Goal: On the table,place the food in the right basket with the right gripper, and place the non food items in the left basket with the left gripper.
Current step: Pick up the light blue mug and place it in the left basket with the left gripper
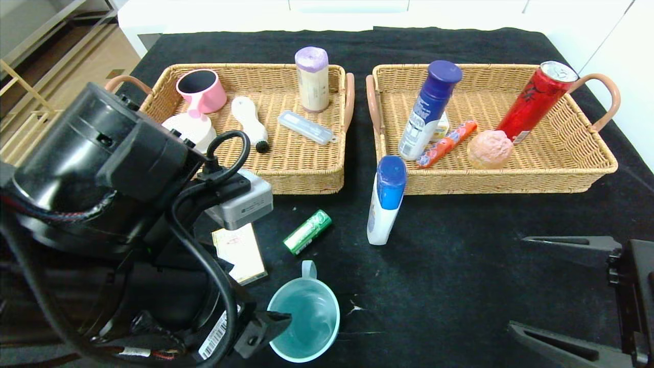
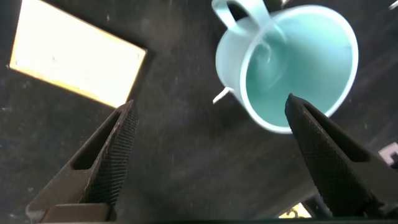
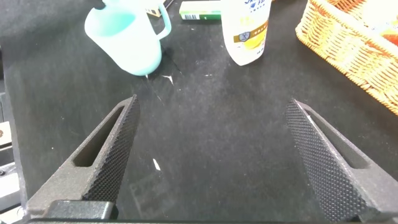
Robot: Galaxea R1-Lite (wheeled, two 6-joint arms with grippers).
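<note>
Four things lie loose on the black table: a teal cup (image 1: 305, 317), a cream box (image 1: 240, 253), a green pack (image 1: 307, 231) and a white bottle with a blue cap (image 1: 384, 204). My left gripper (image 2: 208, 127) hangs open over bare cloth between the cream box (image 2: 74, 59) and the teal cup (image 2: 292, 62). One finger overlaps the cup's rim in the left wrist view, and nothing is between the fingers. My right gripper (image 1: 517, 281) stands open and empty low at the front right. The teal cup (image 3: 127, 37) and white bottle (image 3: 249, 31) lie beyond it.
The left basket (image 1: 306, 181) holds a pink cup (image 1: 202, 89), a white brush (image 1: 249, 121), a clear case (image 1: 305, 127) and a purple-lidded bottle (image 1: 312, 79). The right basket (image 1: 511, 181) holds a blue-capped bottle (image 1: 428, 110), a red can (image 1: 536, 99), a candy stick (image 1: 446, 144) and a pink ball (image 1: 489, 148).
</note>
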